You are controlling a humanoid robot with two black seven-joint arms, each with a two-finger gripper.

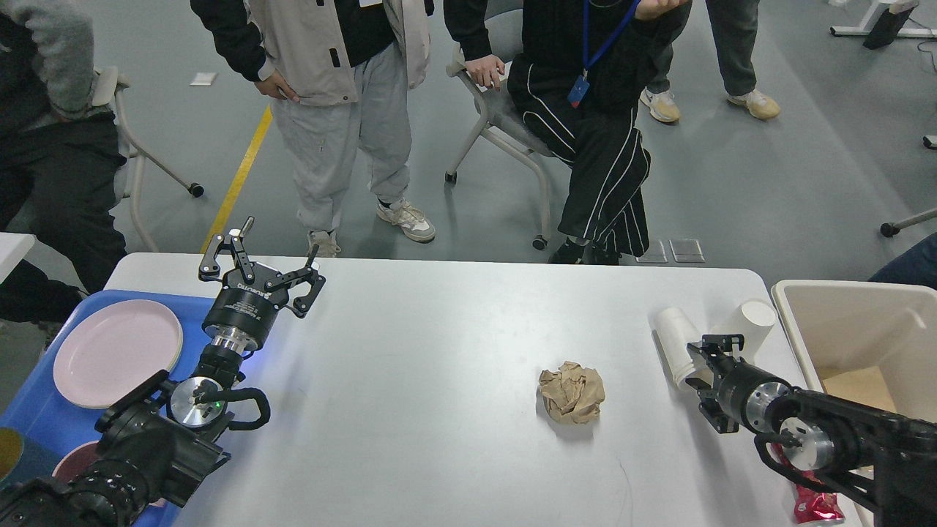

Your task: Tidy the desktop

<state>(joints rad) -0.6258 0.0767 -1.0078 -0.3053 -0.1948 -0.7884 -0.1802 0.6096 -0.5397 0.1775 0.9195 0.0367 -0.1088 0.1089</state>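
I am holding my left gripper (277, 256) above the far left part of the desktop (439, 329), w/ its fingers spread wide apart and nothing btw them. Just left of it the blue tray (44, 410) is carrying a pink plate (117, 351). My right gripper (704, 366) is reaching to the white paper cup (675, 344) lying on its side at the right; it is closing around the cup, I think. A second white cup (747, 326) is standing upside down just beside, near the beige bin (842, 307). A crumpled brown paper ball (572, 392) is sitting in the middle, well apart from both arms.
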